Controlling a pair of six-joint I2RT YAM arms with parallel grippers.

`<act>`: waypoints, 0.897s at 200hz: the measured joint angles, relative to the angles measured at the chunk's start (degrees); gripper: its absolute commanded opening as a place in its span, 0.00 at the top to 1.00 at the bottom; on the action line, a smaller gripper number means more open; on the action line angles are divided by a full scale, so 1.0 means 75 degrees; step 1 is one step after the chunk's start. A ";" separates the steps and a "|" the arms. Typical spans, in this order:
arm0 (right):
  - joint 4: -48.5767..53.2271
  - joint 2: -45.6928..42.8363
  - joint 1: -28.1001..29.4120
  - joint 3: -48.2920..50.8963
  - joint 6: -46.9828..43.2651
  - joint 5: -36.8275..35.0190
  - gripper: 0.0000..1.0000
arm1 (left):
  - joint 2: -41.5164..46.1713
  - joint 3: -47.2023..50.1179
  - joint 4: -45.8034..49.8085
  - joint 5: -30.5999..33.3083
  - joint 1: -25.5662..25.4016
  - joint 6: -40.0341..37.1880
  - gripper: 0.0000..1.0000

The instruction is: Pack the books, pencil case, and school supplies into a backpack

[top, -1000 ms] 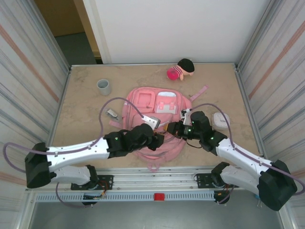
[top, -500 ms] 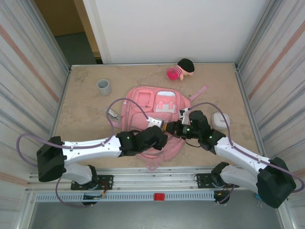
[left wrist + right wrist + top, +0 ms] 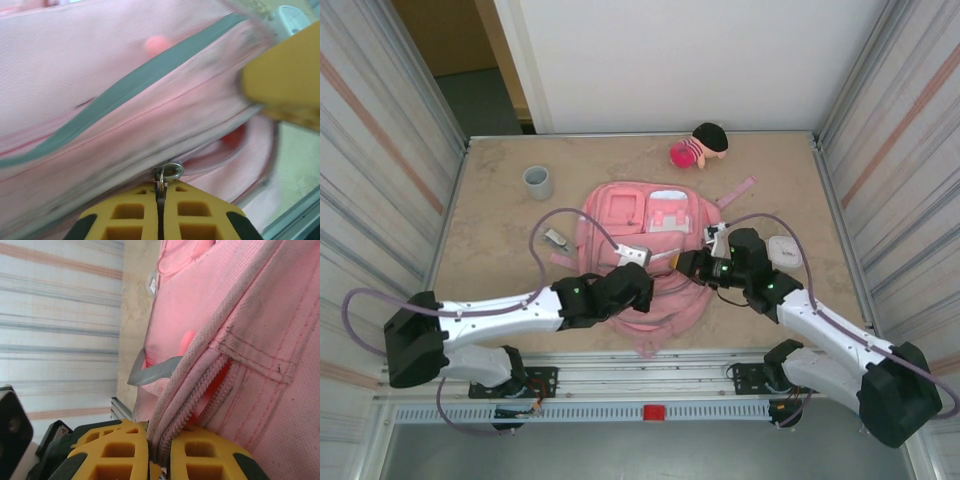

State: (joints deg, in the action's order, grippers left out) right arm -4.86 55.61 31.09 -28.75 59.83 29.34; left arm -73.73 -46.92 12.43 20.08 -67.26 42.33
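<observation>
Two grippers meet at the pink backpack lying on the counter: the left gripper, jaws closed on its zipper pull; the right gripper, jaws clamping its zippered edge. Its contents are hidden. A grey cup stands apart from the backpack.

Soft even light; backpack blurred in left wrist view.
</observation>
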 measured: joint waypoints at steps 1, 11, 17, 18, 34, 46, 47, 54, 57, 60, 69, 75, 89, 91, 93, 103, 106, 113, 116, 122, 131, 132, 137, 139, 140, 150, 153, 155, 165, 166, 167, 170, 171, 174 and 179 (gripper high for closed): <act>0.0020 -0.0017 -0.0032 0.0006 -0.0009 0.0015 0.91 | 0.0017 0.0017 0.0006 0.0003 0.0003 0.0000 1.00; 0.0166 -0.0131 -0.0271 0.0012 -0.0079 0.0137 0.90 | 0.0245 0.0242 0.0064 0.0047 0.0026 0.0006 1.00; 0.0248 -0.0201 -0.0411 0.0020 -0.0117 0.0210 0.90 | 0.0385 0.0367 0.0111 0.0090 0.0038 0.0012 1.00; 0.0256 -0.0207 -0.0428 0.0023 -0.0122 0.0224 0.90 | 0.0399 0.0382 0.0114 0.0090 0.0041 0.0015 1.00; 0.0493 -0.0385 -0.0766 0.0026 -0.0268 0.0402 0.90 | 0.0793 0.0694 0.0265 0.0166 0.0125 0.0023 1.00; 0.0670 -0.0498 -0.1005 0.0026 -0.0347 0.0527 0.86 | 0.1110 0.0889 0.0358 0.0216 0.0236 0.0020 1.00; 0.0682 -0.0504 -0.1014 0.0026 -0.0358 0.0530 0.85 | 0.1128 0.0901 0.0367 0.0219 0.0242 0.0020 1.00; 0.0778 -0.0562 -0.1122 0.0029 -0.0423 0.0577 0.79 | 0.1314 0.1008 0.0379 0.0233 0.0323 0.0012 1.00; 0.0833 -0.0595 -0.1174 0.0029 -0.0458 0.0592 0.75 | 0.1384 0.1046 0.0382 0.0242 0.0356 -0.0012 1.00; 0.0863 -0.0615 -0.1209 0.0029 -0.0475 0.0629 0.72 | 0.1443 0.1084 0.0379 0.0248 0.0385 -0.0012 1.00; 0.0959 -0.0711 -0.1274 0.0029 -0.0609 0.0641 0.64 | 0.1612 0.1180 0.0356 0.0248 0.0495 -0.0108 1.00; 0.1023 -0.0804 -0.1288 0.0026 -0.0766 0.0659 0.59 | 0.1708 0.1239 0.0303 0.0245 0.0560 -0.0201 1.00; 0.1309 -0.1099 -0.1157 -0.0035 -0.1271 0.0536 0.51 | 0.1920 0.1428 0.0044 0.0178 0.0638 -0.0493 1.00; 0.1373 -0.1151 -0.1113 -0.0055 -0.1376 0.0472 0.50 | 0.1950 0.1466 -0.0012 0.0149 0.0647 -0.0539 1.00; 0.1411 -0.1183 -0.1075 -0.0067 -0.1457 0.0440 0.50 | 0.1976 0.1501 -0.0073 0.0125 0.0659 -0.0574 1.00; 0.1638 -0.1472 -0.0752 -0.0160 -0.1909 0.0160 0.47 | 0.2087 0.1679 -0.0332 0.0032 0.0664 -0.0784 1.00; 0.1696 -0.1553 -0.0647 -0.0189 -0.2075 0.0047 0.46 | 0.2113 0.1728 -0.0411 -0.0003 0.0664 -0.0836 1.00; 0.1786 -0.1760 -0.0367 -0.0254 -0.2436 -0.0198 0.45 | 0.2174 0.1851 -0.0595 -0.0108 0.0670 -0.0970 1.00; 0.1818 -0.1848 -0.0254 -0.0286 -0.2602 -0.0318 0.45 | 0.2194 0.1888 -0.0659 -0.0143 0.0673 -0.1032 1.00; 0.1865 -0.2002 0.0006 -0.0347 -0.2958 -0.0536 0.44 | 0.2232 0.1958 -0.0784 -0.0224 0.0679 -0.1125 1.00; 0.1903 -0.2151 0.0367 -0.0423 -0.3500 -0.0892 0.43 | 0.2294 0.2037 -0.0935 -0.0356 0.0679 -0.1314 1.00; 0.1903 -0.2165 0.0431 -0.0437 -0.3579 -0.0927 0.43 | 0.2296 0.2040 -0.0950 -0.0364 0.0679 -0.1326 1.00; 0.1920 -0.2186 0.0644 -0.0478 -0.3899 -0.1139 0.43 | 0.2323 0.2069 -0.1029 -0.0431 0.0691 -0.1428 1.00; 0.1920 -0.2189 0.0734 -0.0498 -0.4030 -0.1227 0.43 | 0.2331 0.2081 -0.1070 -0.0472 0.0697 -0.1460 1.00; 0.1920 -0.2189 0.0793 -0.0513 -0.4112 -0.1288 0.43 | 0.2337 0.2084 -0.1078 -0.0487 0.0702 -0.1483 1.00; 0.1909 -0.2101 0.1221 -0.0603 -0.4776 -0.1641 0.42 | 0.2378 0.2095 -0.1198 -0.0650 0.0726 -0.1696 1.00; 0.1909 -0.2046 0.1378 -0.0638 -0.4986 -0.1751 0.42 | 0.2381 0.2095 -0.1239 -0.0699 0.0729 -0.1751 1.00; 0.1909 -0.2022 0.1431 -0.0650 -0.5071 -0.1801 0.42 | 0.2387 0.2095 -0.1265 -0.0726 0.0737 -0.1792 1.00; 0.1851 -0.1737 0.1845 -0.0731 -0.5767 -0.2057 0.41 | 0.2393 0.2095 -0.1376 -0.0883 0.0746 -0.1955 1.00; 0.1845 -0.1719 0.1868 -0.0740 -0.5817 -0.2075 0.41 | 0.2393 0.2095 -0.1390 -0.0906 0.0749 -0.1973 1.00; 0.1836 -0.1682 0.1909 -0.0749 -0.5893 -0.2107 0.40 | 0.2393 0.2095 -0.1396 -0.0918 0.0752 -0.1982 1.00; 0.1816 -0.1588 0.1996 -0.0775 -0.6065 -0.2151 0.40 | 0.2393 0.2095 -0.1428 -0.0962 0.0755 -0.2031 1.00; 0.1810 -0.1559 0.2017 -0.0781 -0.6105 -0.2151 0.40 | 0.2393 0.2095 -0.1443 -0.0982 0.0755 -0.2049 1.00; 0.1795 -0.1434 0.2104 -0.0810 -0.6295 -0.2189 0.40 | 0.2393 0.2095 -0.1460 -0.1029 0.0755 -0.2081 1.00; 0.1751 -0.1233 0.2215 -0.0854 -0.6563 -0.2232 0.39 | 0.2393 0.2095 -0.1498 -0.1105 0.0755 -0.2133 1.00</act>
State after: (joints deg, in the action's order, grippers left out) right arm 8.27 46.37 47.70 -35.16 10.61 12.60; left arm -55.79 -31.20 1.19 11.79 -61.60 26.33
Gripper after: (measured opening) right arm 0.599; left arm 0.073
